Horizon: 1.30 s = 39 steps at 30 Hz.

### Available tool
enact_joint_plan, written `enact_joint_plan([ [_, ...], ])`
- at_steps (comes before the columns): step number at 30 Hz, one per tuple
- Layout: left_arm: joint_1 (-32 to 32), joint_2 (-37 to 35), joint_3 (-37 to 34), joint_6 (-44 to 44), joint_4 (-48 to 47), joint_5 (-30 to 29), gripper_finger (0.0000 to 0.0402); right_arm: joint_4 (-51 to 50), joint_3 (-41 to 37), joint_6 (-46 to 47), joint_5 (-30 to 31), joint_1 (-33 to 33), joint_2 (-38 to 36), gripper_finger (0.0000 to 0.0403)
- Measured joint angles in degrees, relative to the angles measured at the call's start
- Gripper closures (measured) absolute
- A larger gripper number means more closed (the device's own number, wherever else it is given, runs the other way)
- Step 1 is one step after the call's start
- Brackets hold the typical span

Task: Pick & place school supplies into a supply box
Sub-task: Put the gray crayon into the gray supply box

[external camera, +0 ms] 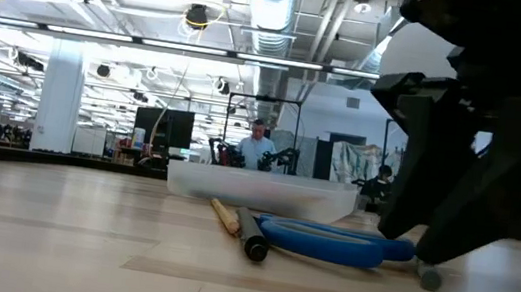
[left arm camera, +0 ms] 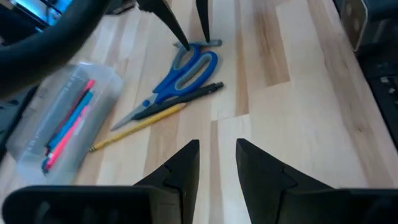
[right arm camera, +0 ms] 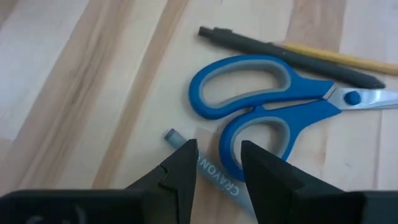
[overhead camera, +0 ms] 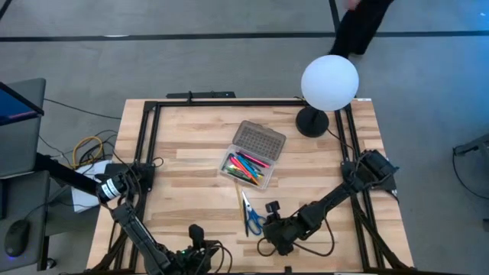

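Note:
The supply box [overhead camera: 246, 166] stands open at mid-table with several coloured pens inside, its grey dotted lid [overhead camera: 258, 141] tipped back. Blue-handled scissors [right arm camera: 261, 106], a black pen [right arm camera: 280, 53] and a yellow pencil [right arm camera: 336, 57] lie flat on the table near the front edge. A grey crayon [right arm camera: 214, 174] lies beside the scissors' handles. My right gripper [right arm camera: 217, 155] is open, low over the table, one finger on either side of the crayon. My left gripper [left arm camera: 217, 149] is open and empty near the front edge [overhead camera: 196, 231], left of the scissors. My right gripper's fingers [right arm camera: 186, 165] come down slanting from the table's right-near side and straddle the grey crayon's middle [right arm camera: 217, 177], which lies flat on the table. Whether the fingers touch it I cannot tell.
A white globe lamp [overhead camera: 329, 82] on a black base [overhead camera: 312, 122] stands at the far right corner. Black cables run along the table's frame. Bare wood lies left of the box. A person [external camera: 258, 146] shows beyond the table in the low view.

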Motion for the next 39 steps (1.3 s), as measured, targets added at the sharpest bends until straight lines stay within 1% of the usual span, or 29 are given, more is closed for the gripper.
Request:
enact_joint_plan([
  [6, -0.1, 0.0, 0.0, -1.71, -0.02, 1.8, 0.0301, -2.59, -0.1, 0.02, -0.75, 0.67, -0.26, 0.0282],
  [9, -0.18, 0.0, 0.0, -1.81, 0.0, 1.9, 0.0301, -3.9, -0.11, 0.4, -0.3, 0.8, -0.35, 0.0282],
  [13, -0.25, 0.0, 0.0, -1.81, 0.0, 1.9, 0.0301, -6.42, 0.03, 3.52, -0.23, 0.33, -0.48, 0.0282],
  [19, -0.23, 0.0, 0.0, -1.79, -0.03, 1.87, 0.0301, -6.86, 0.01, 4.56, 0.23, 0.23, -0.52, 0.0282],
  [27, -0.24, 0.0, 0.0, -1.5, -0.04, 1.7, 0.0301, -6.86, -0.06, 4.61, 0.7, 0.63, -0.48, 0.0301],
  [32, -0.25, 0.0, 0.0, -1.33, -0.06, 1.67, 0.0301, -7.11, -0.1, 4.9, 2.03, 0.67, -0.41, 0.0311],
  [37, -0.25, -0.02, 0.02, -1.33, -0.04, 1.6, 0.0301, -7.31, -0.21, 4.71, 5.07, 1.46, -0.28, 0.0312],
  [39, -0.23, -0.02, 0.02, -1.33, -0.04, 1.52, 0.0301, -7.37, -0.21, 4.7, 5.21, 1.47, -0.28, 0.0312],
])
